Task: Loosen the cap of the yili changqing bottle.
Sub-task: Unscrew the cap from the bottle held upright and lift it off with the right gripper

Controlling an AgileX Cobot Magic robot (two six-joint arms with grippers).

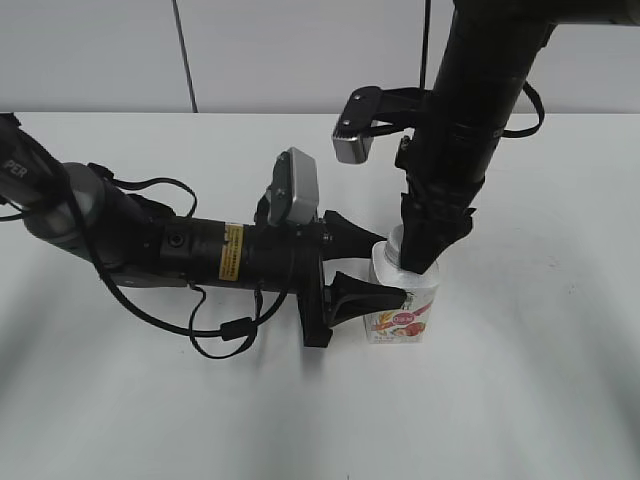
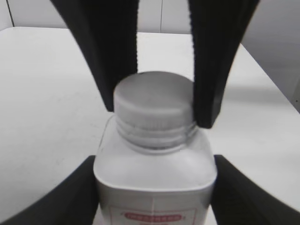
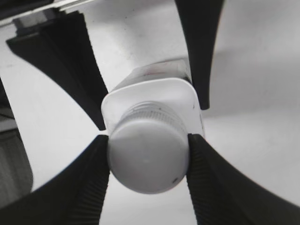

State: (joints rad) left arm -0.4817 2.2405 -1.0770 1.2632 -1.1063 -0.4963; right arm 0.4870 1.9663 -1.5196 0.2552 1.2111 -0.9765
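Standing upright on the white worktop [image 1: 520,400], right of centre in the exterior view: the yili changqing bottle [image 1: 404,312], small, white and squarish, red-pink label facing the camera. Gripped from both directions at once. Reaching in low and level from the left, the left gripper [image 1: 372,270], jaws narrowed onto the bottle's body, one black finger on each side below the shoulders; in the left wrist view those fingers [image 2: 70,197] pressed against the body's two flanks. Coming straight down from above, the right gripper [image 1: 418,255], jaws clamped on the cap [image 3: 147,157], ribbed pads [image 3: 96,187] touching its sides to left and right. Cap seated on the threaded neck [image 2: 154,136], ribbed rings of the neck visible just beneath it in the left wrist view. Right arm [image 1: 470,110] rising near-vertical out of frame; left arm [image 1: 150,245] lying along the worktop, black cable [image 1: 215,330] looped below it.
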